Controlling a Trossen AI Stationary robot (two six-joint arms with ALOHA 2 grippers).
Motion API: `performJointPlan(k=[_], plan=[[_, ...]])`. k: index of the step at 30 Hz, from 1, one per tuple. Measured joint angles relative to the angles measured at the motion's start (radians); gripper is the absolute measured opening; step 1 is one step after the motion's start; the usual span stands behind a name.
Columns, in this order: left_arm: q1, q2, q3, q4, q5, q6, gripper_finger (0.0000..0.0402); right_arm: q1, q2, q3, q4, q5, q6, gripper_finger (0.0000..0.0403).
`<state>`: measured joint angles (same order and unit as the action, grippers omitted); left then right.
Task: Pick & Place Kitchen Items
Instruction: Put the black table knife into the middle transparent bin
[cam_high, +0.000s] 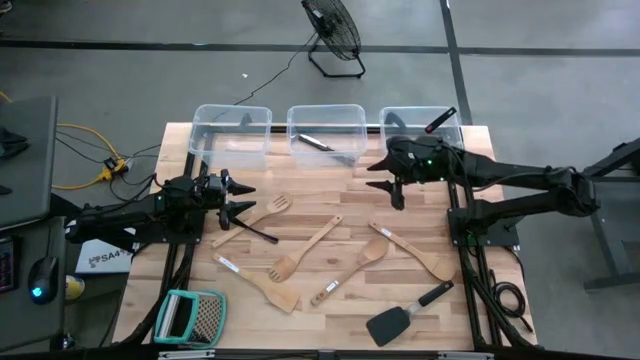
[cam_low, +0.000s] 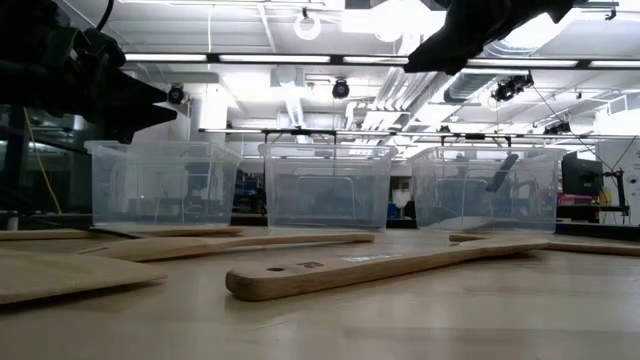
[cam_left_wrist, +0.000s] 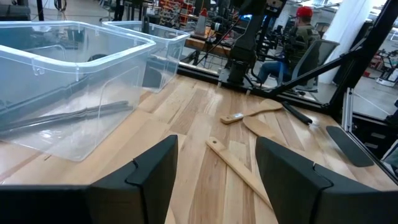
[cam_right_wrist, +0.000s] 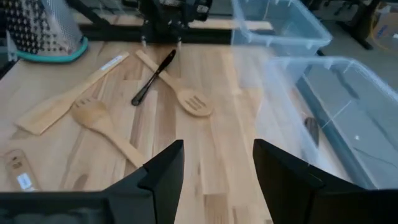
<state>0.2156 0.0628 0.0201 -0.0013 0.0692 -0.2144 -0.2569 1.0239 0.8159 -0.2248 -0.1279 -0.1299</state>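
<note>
On a pale wooden table (cam_high: 330, 190), about eight long-handled utensils scattered between two dark arms. At the left edge, left gripper (cam_high: 243, 197) hovering with fingers partly open, holding nothing, tips just beside a thin black utensil (cam_high: 250, 229) and a slotted wooden spatula (cam_high: 262, 215). Near the far right corner, right gripper (cam_high: 388, 178) raised above bare boards, fingers parted and empty, close to the right clear bin (cam_high: 421, 131). Lined along the far edge, three clear bins: left bin (cam_high: 232, 133), middle bin (cam_high: 327, 132) with a dark utensil (cam_high: 317, 143) lying inside, right bin with a black red-tipped utensil (cam_high: 439, 121) leaning on its rim. Mid-table, a wooden fork (cam_high: 309, 251), wooden spoon (cam_high: 352, 271), another wooden spoon (cam_high: 415, 254) and a flat wooden spatula (cam_high: 260, 283). Toward the near edge, a black spatula (cam_high: 405, 314); at the near left corner, a teal-framed grater (cam_high: 192, 317).
</note>
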Motion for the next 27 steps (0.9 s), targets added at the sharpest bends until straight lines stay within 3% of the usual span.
performJointPlan(k=[27], plan=[[0.0,0.0,0.0,0.0,0.0,0.0,0.0214,0.0,-0.008,0.001,-0.004,-0.005,0.013,0.0184]])
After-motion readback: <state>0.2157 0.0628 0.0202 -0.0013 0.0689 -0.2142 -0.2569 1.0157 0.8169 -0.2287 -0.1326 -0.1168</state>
